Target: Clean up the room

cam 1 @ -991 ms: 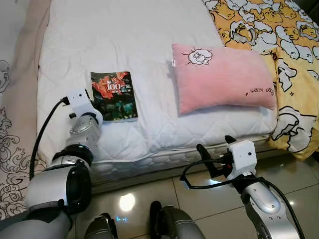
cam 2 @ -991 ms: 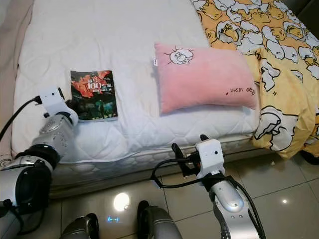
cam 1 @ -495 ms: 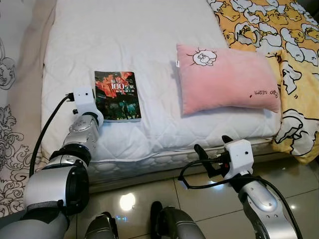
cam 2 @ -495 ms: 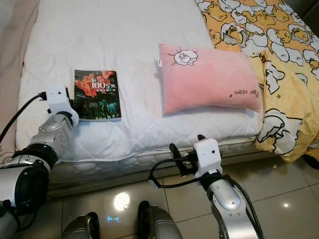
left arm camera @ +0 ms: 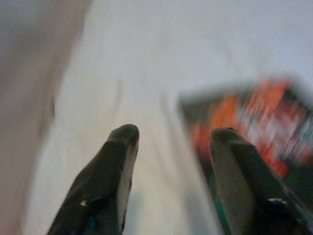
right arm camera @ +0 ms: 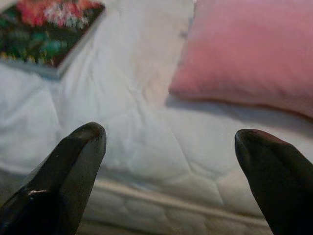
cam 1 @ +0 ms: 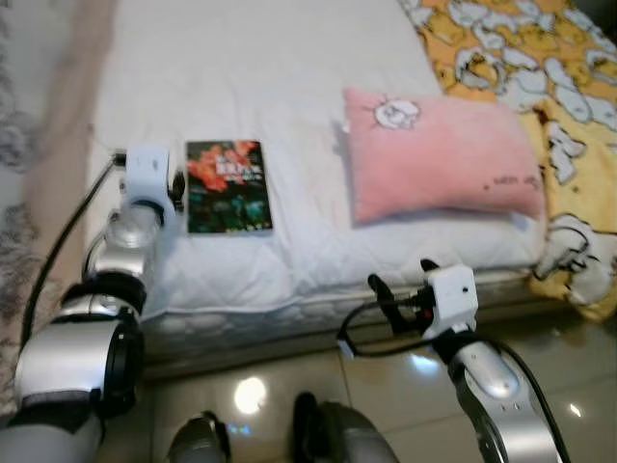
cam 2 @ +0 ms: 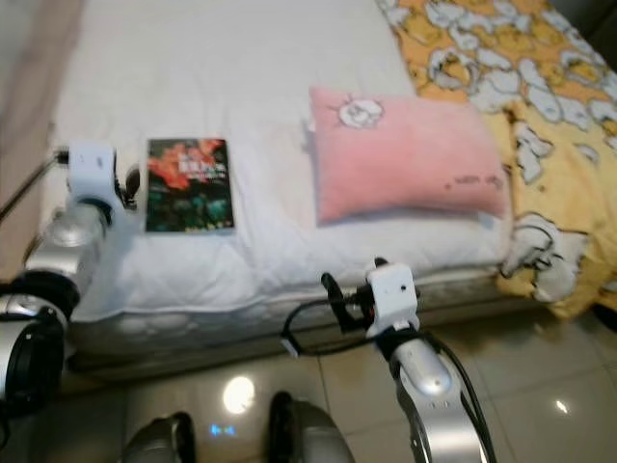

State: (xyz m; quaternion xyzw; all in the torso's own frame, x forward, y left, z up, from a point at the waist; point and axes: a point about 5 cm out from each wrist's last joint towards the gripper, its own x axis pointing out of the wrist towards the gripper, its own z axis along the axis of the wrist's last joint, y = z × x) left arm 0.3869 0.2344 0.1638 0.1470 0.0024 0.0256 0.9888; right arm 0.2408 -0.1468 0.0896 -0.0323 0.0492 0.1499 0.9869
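**L gripper lifts away from the book's left edge**

Change vs. a sec ago: the L arm has risen and turned, w/ a slight shift outward, so the left gripper (left arm camera: 168, 147) now sits higher but still beside the book's (cam 1: 227, 186) left edge. The head cam has also shifted and both eye views are blurred, so part of that offset is cam motion, not arm motion. The book itself hasn't moved on the mattress (cam 1: 289, 77). Likely meaning: the left gripper is being repositioned; the book is not yet held.

Jaws: L fingers (left arm camera: 105, 181) stand moderately apart w/ nothing between them; one finger overlaps the book's edge in the wrist view, and whether it touches can't be told thru the blur. The right gripper (right arm camera: 171, 147) is spread wide, empty, hovering low by the mattress's front edge, well apart from the book.

Book: thin paperback, dark cover w/ red-orange artwork and pale title text, lying flat and face-up near the bed's front-left area. The pink pillow (cam 1: 439, 159) lies apart to its right; a yellow patterned duvet (cam 1: 540, 58) sits beyond that. Flat on soft quilting, so I'd judge an edge pinch as awkward.
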